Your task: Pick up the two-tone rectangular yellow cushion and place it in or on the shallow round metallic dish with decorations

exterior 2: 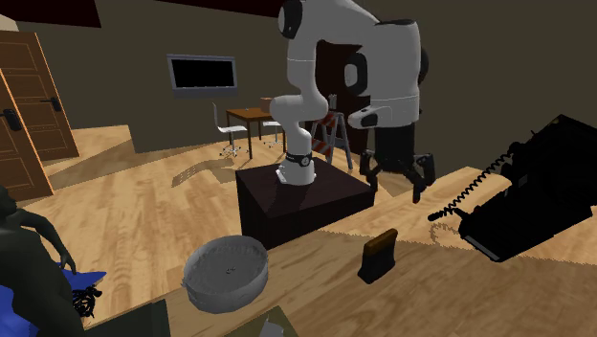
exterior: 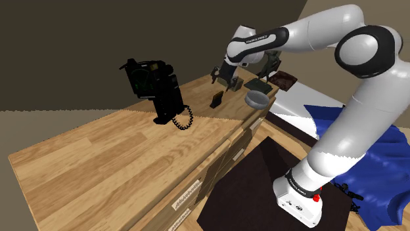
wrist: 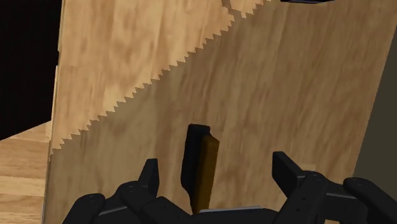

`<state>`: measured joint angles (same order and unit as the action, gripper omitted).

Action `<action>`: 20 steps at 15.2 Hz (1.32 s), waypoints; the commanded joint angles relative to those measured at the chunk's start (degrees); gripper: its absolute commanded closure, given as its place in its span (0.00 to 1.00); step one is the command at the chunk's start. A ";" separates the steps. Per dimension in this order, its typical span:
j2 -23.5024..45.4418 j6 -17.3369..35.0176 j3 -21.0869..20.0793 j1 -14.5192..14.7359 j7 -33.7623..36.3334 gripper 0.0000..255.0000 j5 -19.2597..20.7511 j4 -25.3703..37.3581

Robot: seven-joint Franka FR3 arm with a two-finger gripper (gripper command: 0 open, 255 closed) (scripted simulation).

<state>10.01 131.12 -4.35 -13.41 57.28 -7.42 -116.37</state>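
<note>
The gripper hangs over the counter with its fingers apart, holding nothing. The cushion stands on edge straight ahead of it, in line with the gap, so its thin sides suit a pinch. The dish sits to one side, probably within reach.

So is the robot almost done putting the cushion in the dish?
Not yet. Done: the open gripper hovers over the dark-and-yellow cushion, lined up with it between the fingers but not touching. In hand: nothing; the cushion stands on edge on the wooden table. Left: grab it, lift it and carry it over to the grey round dish.
</note>
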 commanded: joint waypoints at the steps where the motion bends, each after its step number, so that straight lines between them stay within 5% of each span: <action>1: 3.26 1.95 0.77 -0.56 2.65 0.00 -1.06 1.18; 11: 11.04 8.24 1.25 -0.72 5.10 0.00 -2.70 2.52; 19: 11.04 8.24 1.25 -0.72 5.10 0.00 -2.70 2.52; 20: 11.04 8.24 1.25 -0.72 5.10 1.00 -2.70 2.52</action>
<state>21.04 139.36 -3.10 -14.13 62.38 -10.11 -113.85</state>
